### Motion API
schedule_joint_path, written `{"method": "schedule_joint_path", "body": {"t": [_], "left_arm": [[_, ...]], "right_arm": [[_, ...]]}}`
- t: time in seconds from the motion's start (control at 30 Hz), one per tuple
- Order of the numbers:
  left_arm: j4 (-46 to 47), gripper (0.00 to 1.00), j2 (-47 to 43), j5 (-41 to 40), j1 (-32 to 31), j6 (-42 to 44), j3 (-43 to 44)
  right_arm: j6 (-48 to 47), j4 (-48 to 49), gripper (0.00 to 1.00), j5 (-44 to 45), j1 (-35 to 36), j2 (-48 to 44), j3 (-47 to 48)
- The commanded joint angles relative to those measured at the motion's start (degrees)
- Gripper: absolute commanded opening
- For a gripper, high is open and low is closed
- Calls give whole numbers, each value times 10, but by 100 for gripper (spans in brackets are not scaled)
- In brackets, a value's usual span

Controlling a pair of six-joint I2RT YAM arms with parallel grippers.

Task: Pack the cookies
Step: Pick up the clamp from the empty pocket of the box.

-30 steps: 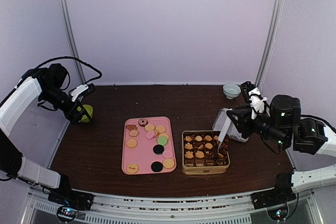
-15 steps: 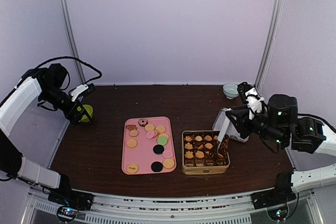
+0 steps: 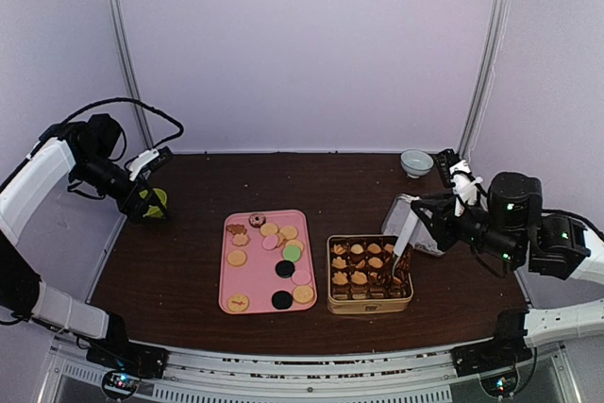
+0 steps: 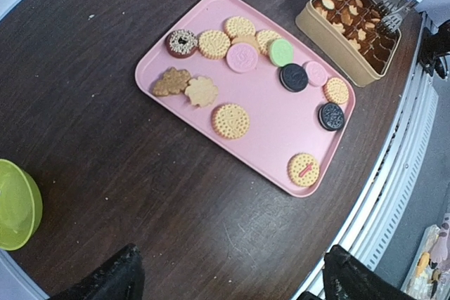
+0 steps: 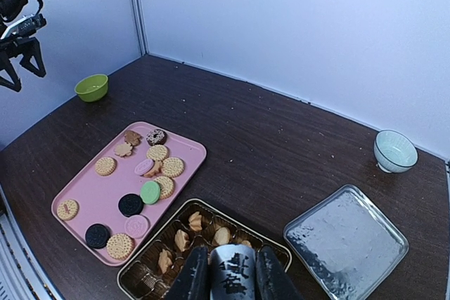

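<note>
A dark wooden table [image 3: 189, 271] seen from above, with a robot arm at each side.

At the centre lies a pink tray [image 4: 260, 103] holding loose cookies [image 4: 230, 120]. Most are tan rounds, with two flower shapes, two pink discs, one green, two black sandwich discs and one ringed like a small doughnut. They cluster along the tray's far and right edges.

Just right of the tray stands a gold tin [image 3: 369, 305], open, with more tan cookies sitting in dark paper cups in rows (about half the cups look filled).

The right gripper [image 5: 228, 275] is clamped on a pair of metal tongs [image 3: 401, 233]. The tongs slant down into the tin's right side. Whether their tips hold a cookie cannot be told.

The tin's silver lid [image 5: 346, 235] lies flat behind and to the right of the tin, and a pale bowl [image 5: 395, 150] sits near the far right corner.

The left gripper [image 4: 233, 272] hangs above the table's far left, its fingers [image 4: 105, 275] spread wide apart and holding nothing. A lime green bowl [image 4: 15, 205] sits just beside it, well apart from the tray.
</note>
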Motion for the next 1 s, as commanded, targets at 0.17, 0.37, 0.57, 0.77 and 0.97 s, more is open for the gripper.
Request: {"method": "schedule_joint_path", "body": {"t": [0.17,0.37,0.57,0.77,0.97], "left_arm": [[73,91,122,88,-129,-14,112],[90,91,316,135,-250,-15,306],[112,88,483,200,-336,-32,489],[244,86,511,224,-390,-108,498],[345,82,550,247,-443,-171,520]], "right_arm": [[20,5,17,-2,-4,-1,-2],[30,11,17,0,-4,14,8],[40,20,17,-1,-4,16,11],[36,24,18,1,-5,12,16],[32,37,19,-9,-7,3,5]]}}
